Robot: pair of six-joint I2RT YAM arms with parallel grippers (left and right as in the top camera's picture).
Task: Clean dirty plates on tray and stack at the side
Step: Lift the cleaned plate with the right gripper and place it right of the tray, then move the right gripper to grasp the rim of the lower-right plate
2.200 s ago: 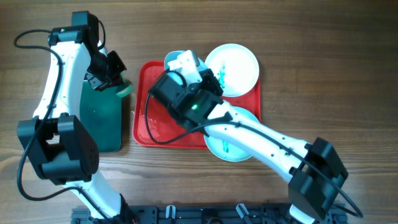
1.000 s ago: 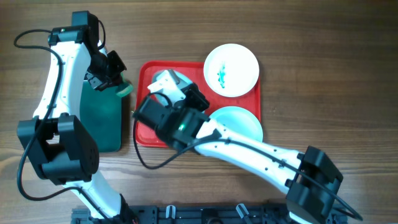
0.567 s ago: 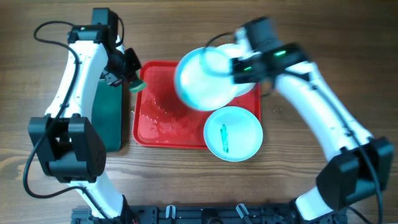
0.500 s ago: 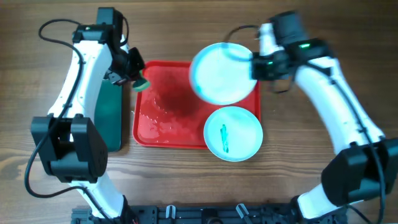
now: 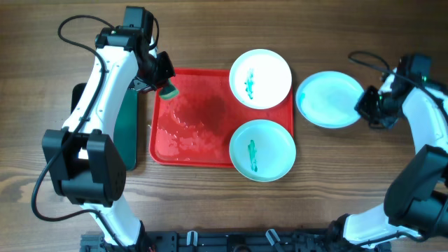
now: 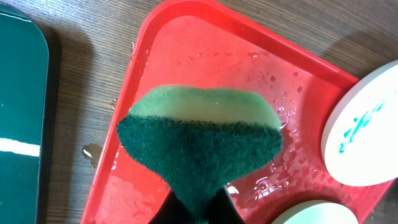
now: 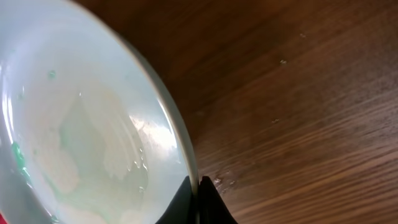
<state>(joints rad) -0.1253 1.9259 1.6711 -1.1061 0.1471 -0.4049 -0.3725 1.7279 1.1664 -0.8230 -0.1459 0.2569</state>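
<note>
The red tray (image 5: 189,133) holds two white plates with green smears: one at its back right corner (image 5: 261,78) and one at its front right (image 5: 262,150). A third, wiped plate (image 5: 327,99) is right of the tray on or just above the wood, gripped at its right rim by my right gripper (image 5: 365,105); the rim shows between the jaws in the right wrist view (image 7: 194,180). My left gripper (image 5: 162,77) is shut on a green sponge (image 6: 199,140) over the tray's back left corner (image 6: 186,37).
A dark green black-rimmed tray (image 5: 122,133) lies left of the red tray, also seen in the left wrist view (image 6: 22,118). Water droplets wet the red tray floor. Bare wood table (image 5: 350,182) surrounds.
My right arm has carried the wiped plate from above the tray rightward to the table beside it. My left gripper with the sponge has shifted right over the tray's corner.
</note>
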